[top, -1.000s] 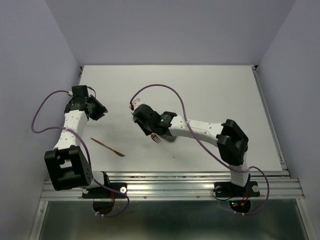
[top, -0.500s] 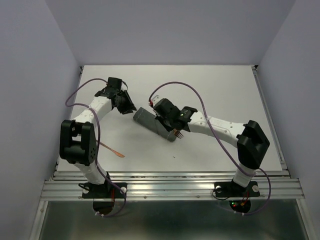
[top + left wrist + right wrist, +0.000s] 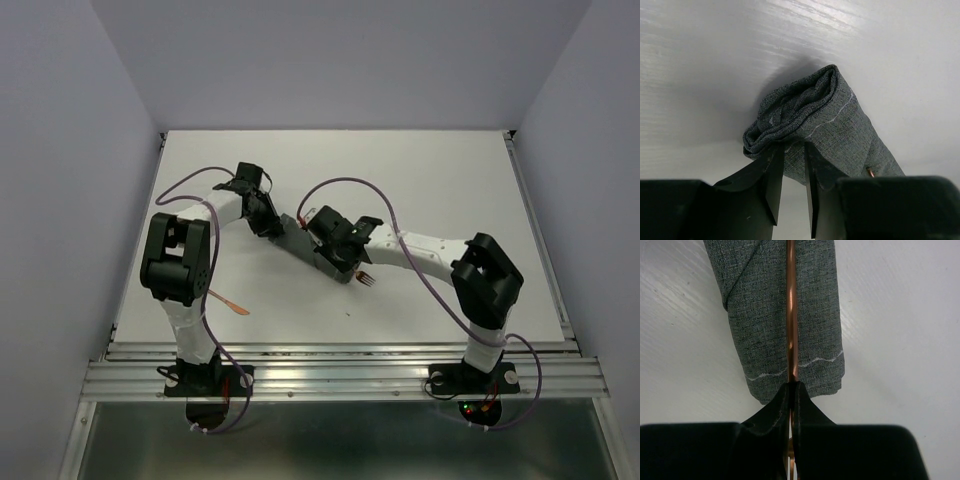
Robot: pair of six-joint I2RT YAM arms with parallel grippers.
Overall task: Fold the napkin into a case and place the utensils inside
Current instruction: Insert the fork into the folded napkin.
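Two sets of fingers work on one thing: the case [image 3: 298, 238], a narrow grey-green pouch lying slantwise in the middle of the worktop [image 3: 430, 180], from far-left to near-right. The left fingers [image 3: 770, 175] sit at its far-left end, where the folded layers show their mouth. They stand a narrow gap apart astride the hem, and I cannot tell whether a layer is nipped between them; most likely they are there to steady or part that end. The right fingers [image 3: 807, 412] are closed tight on the fork [image 3: 791, 315] just off the near-right end. Its copper shaft runs along the top of the cloth toward the far-left and its tines stick out near-right, so it seems lined up with the pouch rather than tucked inside. A second utensil [image 3: 228, 303] lies well apart on the near-left worktop, partly behind the left arm, presumably left for later.
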